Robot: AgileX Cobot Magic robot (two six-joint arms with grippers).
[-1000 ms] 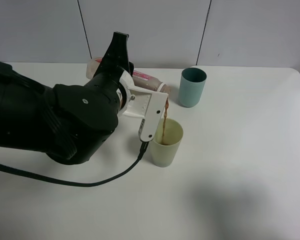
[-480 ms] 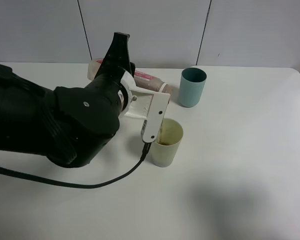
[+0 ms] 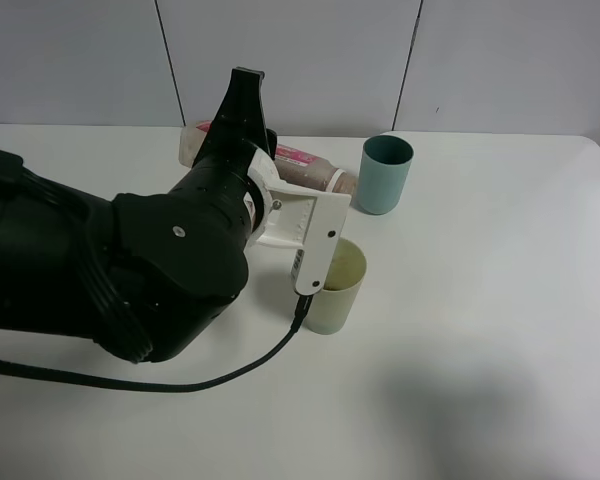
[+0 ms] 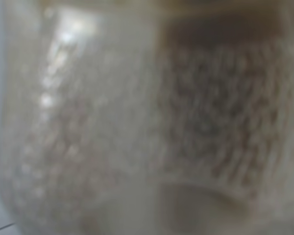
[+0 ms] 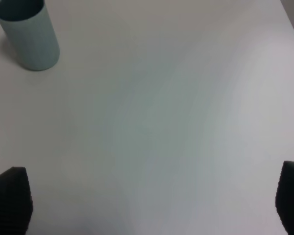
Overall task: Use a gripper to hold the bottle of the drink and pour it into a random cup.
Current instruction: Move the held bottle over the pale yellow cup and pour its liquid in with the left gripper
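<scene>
Bottle of the drink [image 3: 305, 163] is tipped sideways, neck just above the yellow-green cup [image 3: 342, 285], and our left gripper [image 3: 298, 220] is clamped on it. A teal tumbler [image 3: 385, 175] stands nearby. Left wrist view: we only get a blurry close-up of it. Right wrist view: our right gripper [image 5: 151, 198] has its jaws wide apart over the white table [image 5: 161, 98].

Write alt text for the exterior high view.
The left gripper holds a bottle of brown drink lying almost level above a pale yellow-green cup on a white table; no stream is visible. A teal tumbler stands apart to the right.
</scene>
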